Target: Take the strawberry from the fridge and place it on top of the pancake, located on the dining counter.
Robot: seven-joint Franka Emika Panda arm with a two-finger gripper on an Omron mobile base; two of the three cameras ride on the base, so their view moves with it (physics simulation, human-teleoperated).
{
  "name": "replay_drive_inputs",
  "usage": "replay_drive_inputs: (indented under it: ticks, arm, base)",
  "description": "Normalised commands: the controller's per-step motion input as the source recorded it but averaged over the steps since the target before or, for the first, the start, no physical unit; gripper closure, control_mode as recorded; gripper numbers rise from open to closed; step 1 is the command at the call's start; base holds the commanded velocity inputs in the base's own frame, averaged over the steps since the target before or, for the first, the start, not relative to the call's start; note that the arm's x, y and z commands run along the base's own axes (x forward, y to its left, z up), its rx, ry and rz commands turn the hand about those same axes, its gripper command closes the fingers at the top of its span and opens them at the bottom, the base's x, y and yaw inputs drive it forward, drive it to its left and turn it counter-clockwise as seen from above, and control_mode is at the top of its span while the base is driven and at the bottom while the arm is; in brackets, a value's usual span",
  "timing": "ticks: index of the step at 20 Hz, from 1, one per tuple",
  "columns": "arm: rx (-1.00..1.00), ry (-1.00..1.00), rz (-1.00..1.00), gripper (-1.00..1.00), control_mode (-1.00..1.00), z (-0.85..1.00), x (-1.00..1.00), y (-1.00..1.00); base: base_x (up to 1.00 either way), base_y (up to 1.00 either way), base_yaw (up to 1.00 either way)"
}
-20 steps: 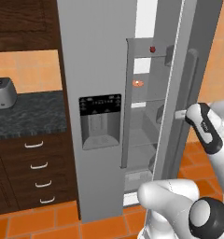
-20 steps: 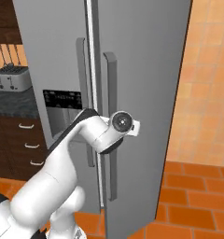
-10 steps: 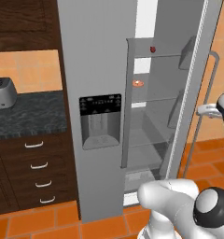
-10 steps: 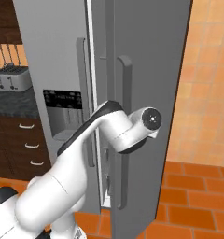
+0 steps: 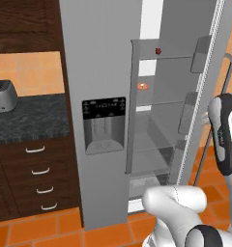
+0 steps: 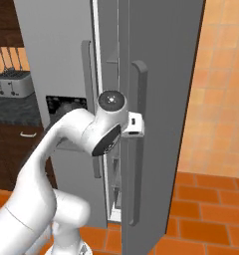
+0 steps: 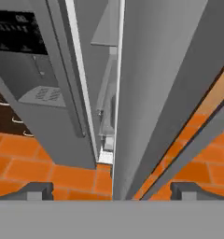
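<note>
I am holding my pincer [image 7: 111,191] spread wide and empty at the open door's edge, while the strawberry [image 5: 158,50] is sitting on the fridge's [image 5: 101,72] top shelf, up and inward from it.

Silver toaster [image 5: 2,94] on dark speckled counter [image 5: 31,118], left side. Dark wood drawers [image 5: 33,178] below with pale curved handles. Dark wood cabinet [image 5: 23,24] above. Orange wall [image 5: 26,70] behind toaster, orange tile floor [image 5: 50,229]. Utensils [image 6: 9,59] hang above toaster.
</note>
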Motion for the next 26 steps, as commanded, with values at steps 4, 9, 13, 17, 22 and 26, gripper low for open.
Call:
replay_drive_inputs:
  ticks: [4, 9, 13, 17, 22, 26]
  arm:
    - [-0.73, 0.28, -0.04, -1.0, -1.0, 0.0, 0.0, 1.0]
    - [-0.8, 0.41, 0.0, -1.0, -1.0, 0.11, 0.22, 0.55]
    - [-0.38, 0.47, 0.01, -1.0, -1.0, 0.17, 0.86, -0.15]
    - [-0.28, 0.41, 0.05, -1.0, -1.0, 0.06, 0.86, -0.24]
    - [-0.28, 0.44, 0.02, -1.0, -1.0, 0.14, 0.49, -0.28]
    - [-0.1, 0.28, 0.0, -1.0, -1.0, 0.01, -0.02, -0.66]
  base:
    - [0.0, 0.0, 0.0]
    - [0.0, 0.0, 0.0]
    - [0.0, 0.0, 0.0]
    - [0.0, 0.0, 0.0]
    - [0.0, 0.0, 0.0]
    - [0.0, 0.0, 0.0]
